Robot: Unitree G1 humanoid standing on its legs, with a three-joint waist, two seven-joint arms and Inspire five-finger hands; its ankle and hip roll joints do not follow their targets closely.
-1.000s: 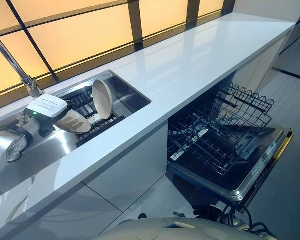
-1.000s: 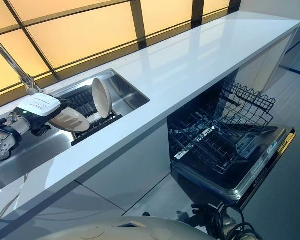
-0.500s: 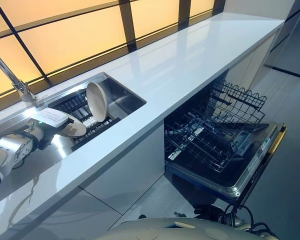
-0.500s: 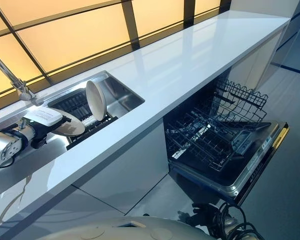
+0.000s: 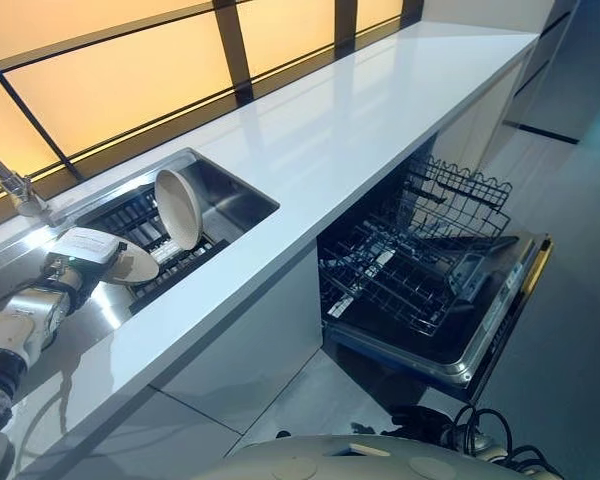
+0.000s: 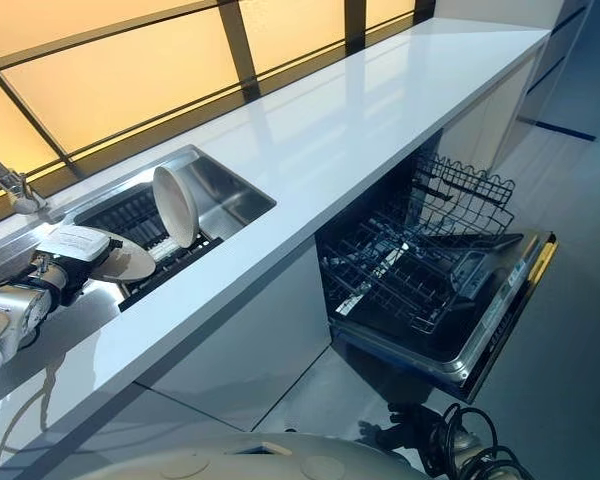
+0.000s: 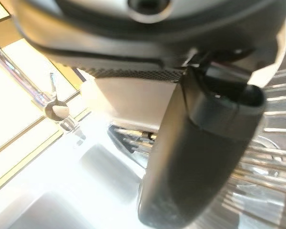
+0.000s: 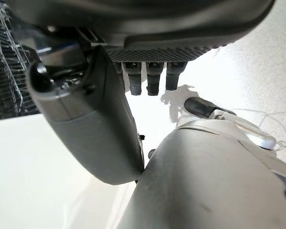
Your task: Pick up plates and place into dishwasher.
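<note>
no readable text, faint unreadable print on white label atop left hand (image 5: 88,243)

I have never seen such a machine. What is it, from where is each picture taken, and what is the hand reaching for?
This is a humanoid robot with two arms, working in a kitchen. The two wide pictures come from a stereo camera on its head, looking down. The two close pictures come from cameras on its wrists, so each shows mainly its own dark hand.

In the head views, the left hand reaches into the steel sink set in the long white countertop for a round cream plate, lying nearly flat. A second cream plate stands on edge in the black sink rack. At the right, the open dishwasher shows its wire rack. The right hand appears in its wrist view, holding nothing.
</note>
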